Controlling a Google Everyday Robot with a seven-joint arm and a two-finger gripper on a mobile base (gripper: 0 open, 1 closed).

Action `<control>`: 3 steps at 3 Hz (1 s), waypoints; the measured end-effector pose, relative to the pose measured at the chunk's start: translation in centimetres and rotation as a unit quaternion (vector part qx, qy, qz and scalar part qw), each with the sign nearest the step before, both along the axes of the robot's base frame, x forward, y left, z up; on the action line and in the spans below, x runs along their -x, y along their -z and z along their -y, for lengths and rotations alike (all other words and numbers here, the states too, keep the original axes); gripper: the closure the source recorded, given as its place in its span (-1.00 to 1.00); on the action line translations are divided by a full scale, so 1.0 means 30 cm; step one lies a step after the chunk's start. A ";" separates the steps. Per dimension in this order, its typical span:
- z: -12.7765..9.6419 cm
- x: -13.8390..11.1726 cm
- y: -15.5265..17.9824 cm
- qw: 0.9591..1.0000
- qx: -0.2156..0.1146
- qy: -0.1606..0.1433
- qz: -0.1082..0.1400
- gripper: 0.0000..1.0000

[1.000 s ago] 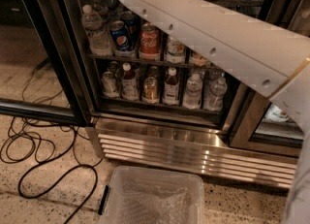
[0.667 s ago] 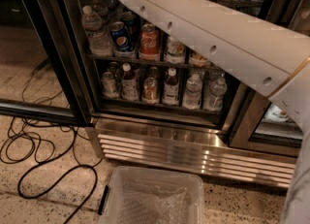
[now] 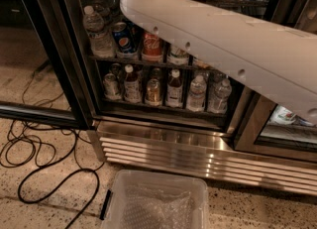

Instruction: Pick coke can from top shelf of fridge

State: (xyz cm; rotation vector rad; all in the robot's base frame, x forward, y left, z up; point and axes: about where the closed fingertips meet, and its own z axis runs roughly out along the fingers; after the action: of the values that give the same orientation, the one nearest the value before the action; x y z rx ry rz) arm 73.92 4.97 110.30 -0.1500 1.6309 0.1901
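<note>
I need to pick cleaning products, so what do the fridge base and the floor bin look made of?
Fridge base: likely stainless steel, brushed, ribbed; it shows bright streaky reflections. Bin: probably translucent plastic; its walls look cloudy and pale. The hand is out of view, beyond the top edge where the arm leads.

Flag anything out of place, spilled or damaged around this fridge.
Loose black cables sprawl tangled across the floor at the left, in front of the fridge, a likely snag hazard. The drinks stand upright; no spill shows. The gripper is out of view, past the white arm at the top edge.
</note>
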 end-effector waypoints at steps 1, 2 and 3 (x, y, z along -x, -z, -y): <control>0.021 0.096 0.084 0.999 -0.026 0.016 -0.028 1.00; 0.023 0.106 0.094 0.999 -0.029 0.018 -0.033 1.00; 0.030 0.141 0.126 0.998 -0.040 0.024 -0.049 1.00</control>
State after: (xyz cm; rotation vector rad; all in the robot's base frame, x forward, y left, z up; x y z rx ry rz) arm 69.70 4.06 106.52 -0.0407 1.7208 0.2284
